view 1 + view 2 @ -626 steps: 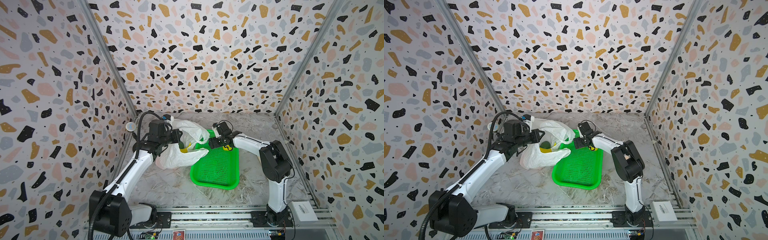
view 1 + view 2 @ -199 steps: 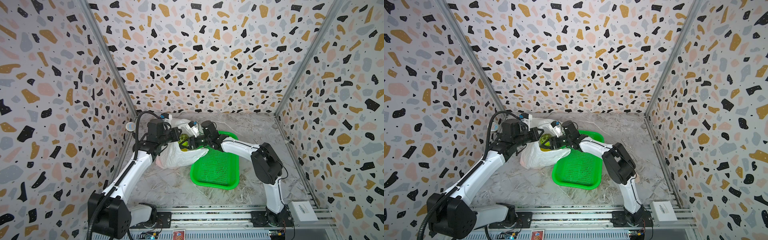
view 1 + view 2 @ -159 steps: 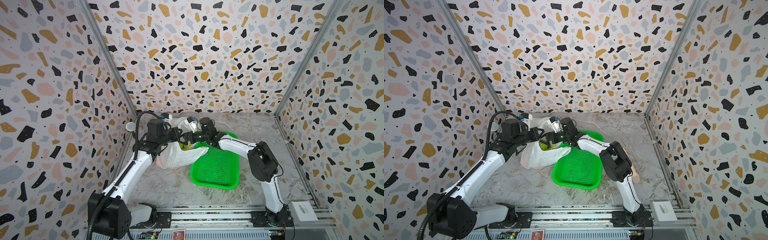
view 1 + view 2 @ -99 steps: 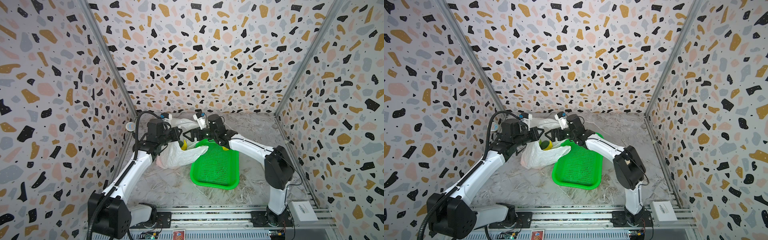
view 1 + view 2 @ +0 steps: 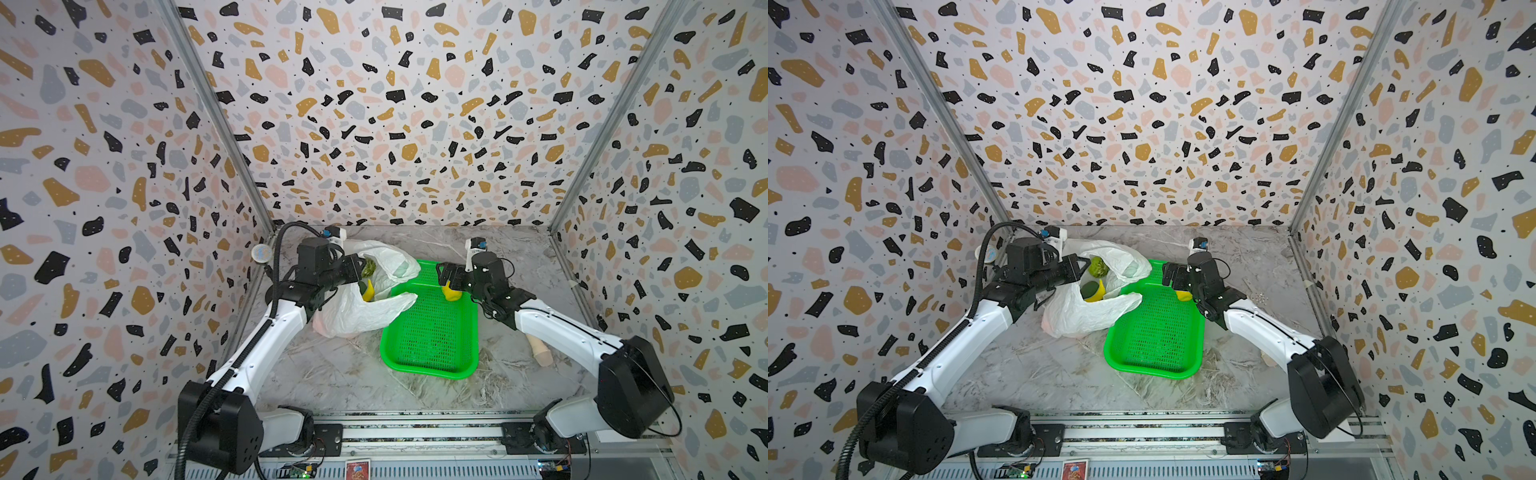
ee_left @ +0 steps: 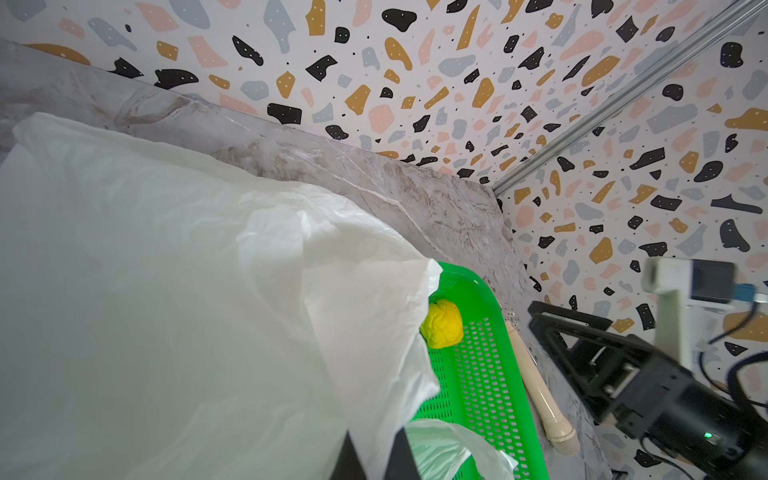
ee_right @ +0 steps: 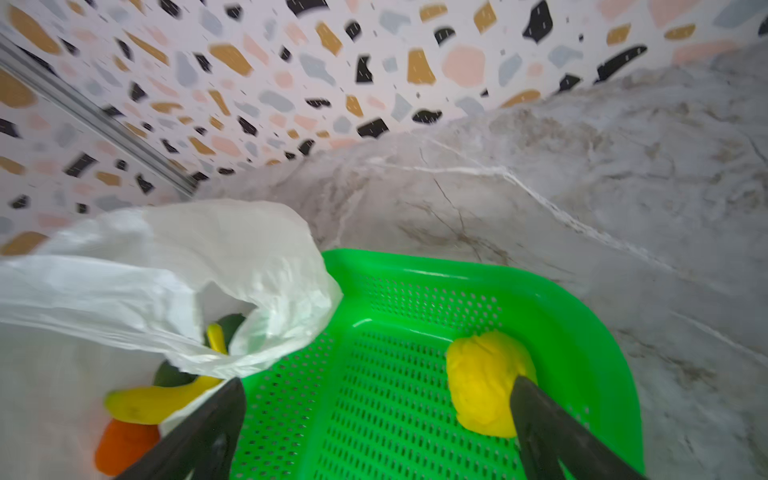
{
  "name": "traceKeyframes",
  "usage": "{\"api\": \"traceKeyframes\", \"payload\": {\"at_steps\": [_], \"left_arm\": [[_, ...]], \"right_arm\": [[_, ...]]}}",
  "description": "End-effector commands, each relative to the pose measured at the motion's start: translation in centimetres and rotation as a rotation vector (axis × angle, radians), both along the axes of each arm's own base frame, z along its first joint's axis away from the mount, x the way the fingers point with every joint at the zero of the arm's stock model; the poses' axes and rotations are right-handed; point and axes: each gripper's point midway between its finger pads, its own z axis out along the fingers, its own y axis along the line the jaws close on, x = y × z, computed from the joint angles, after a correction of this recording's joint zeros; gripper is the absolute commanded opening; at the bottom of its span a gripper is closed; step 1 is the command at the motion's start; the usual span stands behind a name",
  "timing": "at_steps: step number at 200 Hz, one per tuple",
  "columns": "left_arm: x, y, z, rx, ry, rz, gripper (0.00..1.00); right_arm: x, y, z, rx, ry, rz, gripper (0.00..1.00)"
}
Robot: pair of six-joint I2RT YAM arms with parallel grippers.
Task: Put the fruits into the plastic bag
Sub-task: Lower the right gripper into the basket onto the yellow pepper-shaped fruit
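Pinching the upper rim of the plastic bag [image 5: 353,311], the left gripper [image 5: 1079,266] has its fingers closed tight on the thin film. This lifts the mouth into a gaping opening turned toward the green tray [image 5: 424,372], probably to give the other arm a clear way in. The bag slumps on the marble-patterned table [image 5: 332,374], its lower lip draped over the tray's edge. Through the mouth a bumpy green fruit [image 5: 1097,266], a curved banana [image 7: 158,399], a dark avocado [image 7: 230,324] and a smooth orange [image 7: 124,444] show inside. One fruit is not yet bagged: a lumpy yellow lemon-like fruit [image 7: 484,382] sits in a far corner of the tray, close to its wall. The right gripper [image 5: 446,277] hangs just over it with fingers spread wide and empty, one finger beside the fruit, so a grasp there seems the next step. The bag film is crinkly, translucent and limp. The tray is rigid glossy plastic, perforated across its floor. A beige wooden stick [image 6: 540,390] lies on the table beside the tray.
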Motion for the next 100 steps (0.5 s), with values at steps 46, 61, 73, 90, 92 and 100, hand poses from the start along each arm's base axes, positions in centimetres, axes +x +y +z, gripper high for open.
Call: {"api": "traceKeyframes", "payload": {"at_steps": [46,61,73,90,92,100], "left_arm": [[0.3,-0.4,0.3,-0.01,-0.025,-0.005,0.0],[0.3,-0.4,0.1,-0.009,-0.021,-0.007,0.0],[0.3,-0.4,0.1,-0.009,-0.022,-0.008,0.0],[0.4,-0.5,0.2,-0.007,-0.024,-0.008,0.0],[0.4,-0.5,0.1,-0.007,-0.022,-0.009,0.0],[0.4,-0.5,0.1,-0.007,-0.021,-0.009,0.0]], "right_arm": [[1.3,-1.6,-8.7,-0.341,0.284,-0.036,0.99],[1.4,-1.6,-9.3,-0.364,0.294,-0.031,0.99],[1.5,-1.8,-10.1,-0.39,0.31,-0.032,0.99],[1.6,-1.7,-11.5,-0.424,0.35,-0.022,0.99],[1.6,-1.7,-11.7,-0.427,0.354,-0.022,0.99],[1.5,-1.6,-12.3,-0.442,0.372,-0.013,0.99]]}}
